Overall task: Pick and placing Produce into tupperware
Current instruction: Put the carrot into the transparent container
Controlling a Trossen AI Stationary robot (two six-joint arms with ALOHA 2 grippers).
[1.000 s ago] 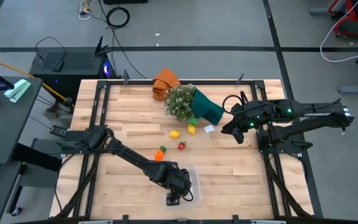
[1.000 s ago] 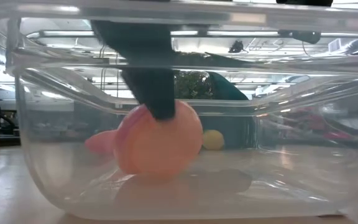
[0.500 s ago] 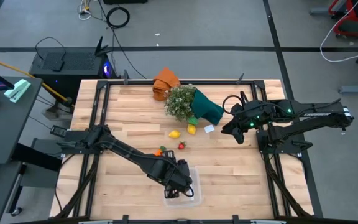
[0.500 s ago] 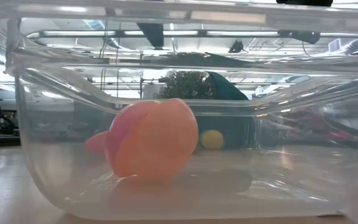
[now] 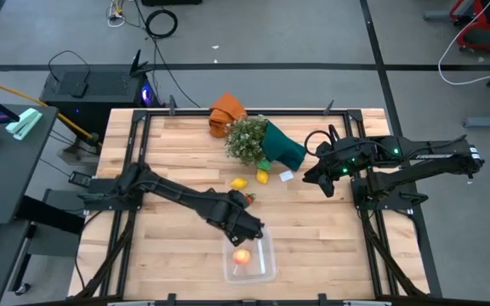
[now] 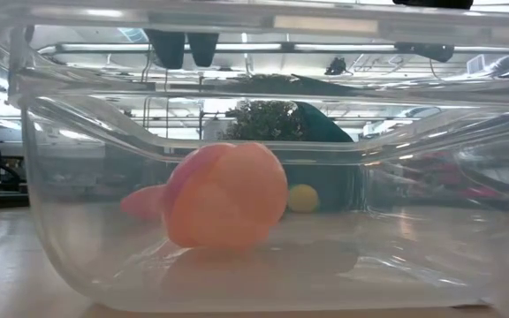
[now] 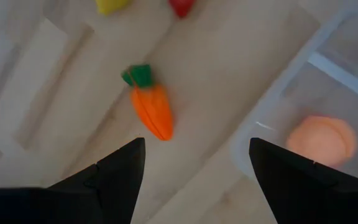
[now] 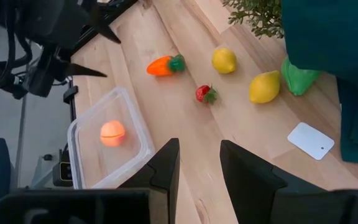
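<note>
The clear tupperware (image 5: 260,265) sits near the table's near edge with the pink-orange peach (image 5: 242,256) resting on its floor, seen close in the low view as peach (image 6: 228,208). My left gripper (image 5: 249,228) hovers open just beyond the tupperware's far rim (image 7: 272,118), above the orange carrot (image 7: 151,109), which lies on the wood. The red berry (image 5: 249,199) and two lemons (image 5: 239,183) (image 5: 263,176) lie farther toward the plant. My right gripper (image 5: 321,183) waits open at the right, touching nothing.
A bushy plant in teal wrap (image 5: 266,142) and an orange cloth (image 5: 225,111) lie near the far edge. A small white card (image 5: 286,176) lies beside the lemons. Bare wood stretches left of the tupperware; black frame rails border the table.
My left gripper has let go of the peach, risen out of the tupperware and moved toward the table's far edge, over the carrot. The peach stays on the tupperware's floor, having rocked a little.
</note>
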